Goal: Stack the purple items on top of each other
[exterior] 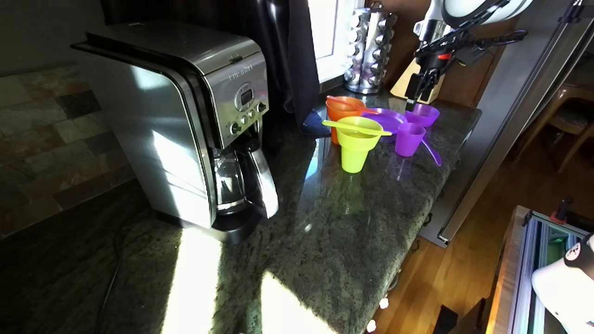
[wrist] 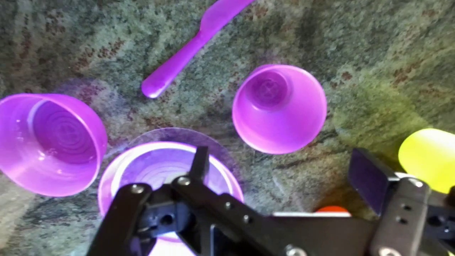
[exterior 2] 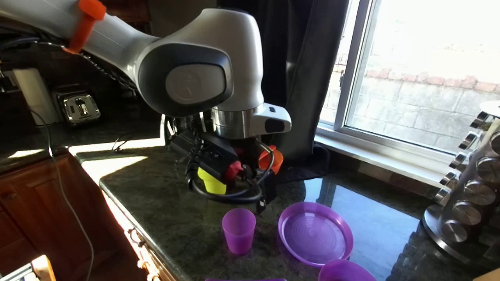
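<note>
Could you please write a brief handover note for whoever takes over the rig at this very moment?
Hand: open, holding nothing.
Things: purple cup, purple bowl, purple plate and purple knife are all on the counter; cup and bowl stand near the plate, and the knife lies apart from them.
Done: no purple thing is stacked on another yet.
Left: the whole stack. The plate looks like the likeliest base, perhaps then bowl, cup and knife. The yellow cup and orange cup are not part of the job.
</note>
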Robot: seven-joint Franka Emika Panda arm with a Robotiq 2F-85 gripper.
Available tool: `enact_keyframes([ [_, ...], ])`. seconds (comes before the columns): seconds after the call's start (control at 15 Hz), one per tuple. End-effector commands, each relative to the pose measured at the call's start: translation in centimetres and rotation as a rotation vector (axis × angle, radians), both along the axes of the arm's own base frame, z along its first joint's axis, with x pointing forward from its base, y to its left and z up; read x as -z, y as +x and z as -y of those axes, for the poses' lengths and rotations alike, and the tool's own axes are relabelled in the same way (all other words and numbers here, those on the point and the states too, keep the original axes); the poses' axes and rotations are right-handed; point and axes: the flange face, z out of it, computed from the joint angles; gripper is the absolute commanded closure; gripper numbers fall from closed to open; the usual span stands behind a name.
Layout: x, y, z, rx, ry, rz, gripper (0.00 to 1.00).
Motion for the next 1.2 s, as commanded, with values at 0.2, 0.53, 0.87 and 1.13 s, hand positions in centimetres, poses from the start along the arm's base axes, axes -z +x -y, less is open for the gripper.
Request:
enact_keyframes([
  [0.2, -1.8, -1.8, 10.8, 0.341, 0.073, 0.133, 0.0],
  [0.53, -0.8, -0.9, 16.0, 0.598, 0.071, 0.234, 0.0],
  [0.87, 2.3, 1.0, 18.6, 0.843, 0.012, 0.243, 0.0],
  [1.13, 5.3, 1.5, 19.6, 0.983, 0.001, 0.176, 0.0],
])
